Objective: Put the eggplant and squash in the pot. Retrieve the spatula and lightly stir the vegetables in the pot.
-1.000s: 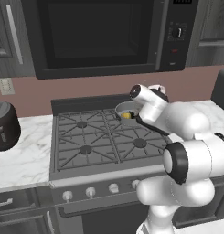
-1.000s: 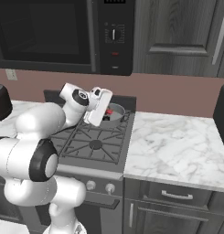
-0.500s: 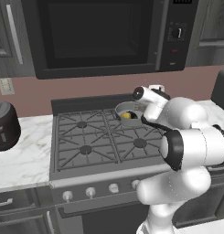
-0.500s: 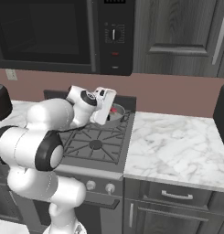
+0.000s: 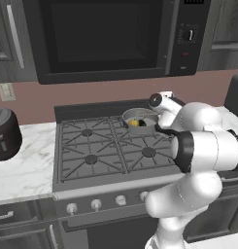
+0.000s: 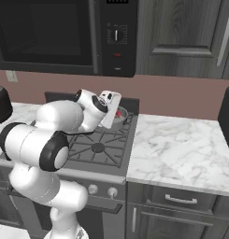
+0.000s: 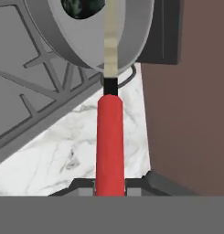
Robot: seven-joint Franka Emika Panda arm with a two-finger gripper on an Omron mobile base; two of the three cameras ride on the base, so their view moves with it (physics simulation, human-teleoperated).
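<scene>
Swung slightly farther right beside pot [image 5: 140, 118], gripper [image 7: 110, 188] clamped on spatula [image 7: 109, 137], squash [image 5: 134, 123] unmoved inside.

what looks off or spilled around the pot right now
Nothing stands out. The pot sits on the back right burner with the squash inside, nothing spilled around it. The tool is shut on the spatula, whose head reaches over the pot rim.

The pot [image 7: 86, 32] is cut off by the top edge of the hand view. The spatula [image 7: 109, 137] has its head end cut off there too. In the left base view the white arm hides the pot's [image 5: 140, 116] right side.
</scene>
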